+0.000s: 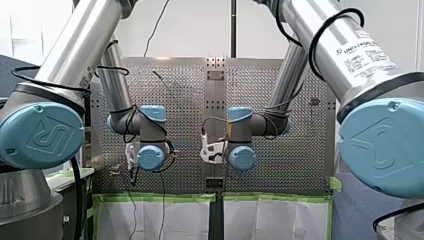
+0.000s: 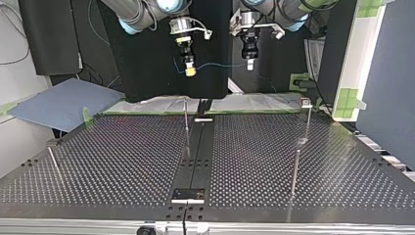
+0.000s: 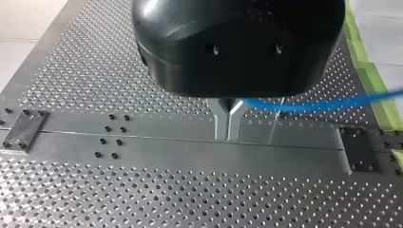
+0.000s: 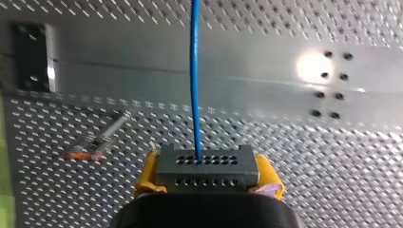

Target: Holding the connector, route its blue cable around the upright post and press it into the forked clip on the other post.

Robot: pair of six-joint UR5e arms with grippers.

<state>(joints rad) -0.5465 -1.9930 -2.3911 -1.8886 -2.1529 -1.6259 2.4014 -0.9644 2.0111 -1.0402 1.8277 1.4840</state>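
Note:
Between the yellow pads of my right gripper (image 4: 207,176) sits a grey connector (image 4: 207,166) with rows of holes. A blue cable (image 4: 195,71) leaves it and runs straight ahead over the table. In the top view that cable (image 2: 220,64) hangs between my right gripper (image 2: 190,71) at the left and my left gripper (image 2: 250,64) at the right, both high above the table. My left gripper's metal fingers (image 3: 221,121) are shut, and the cable (image 3: 323,104) comes out sideways from their base. A thin upright post (image 2: 186,122) stands near the middle. A post with a clip on top (image 2: 306,102) stands at the right.
The perforated table (image 2: 122,166) has a plain centre strip with a small plate (image 2: 188,195) near the top view's front edge. Two more thin posts stand at its right front (image 2: 295,171) and far left (image 2: 54,161). Green tape (image 2: 147,105) lines the far edge.

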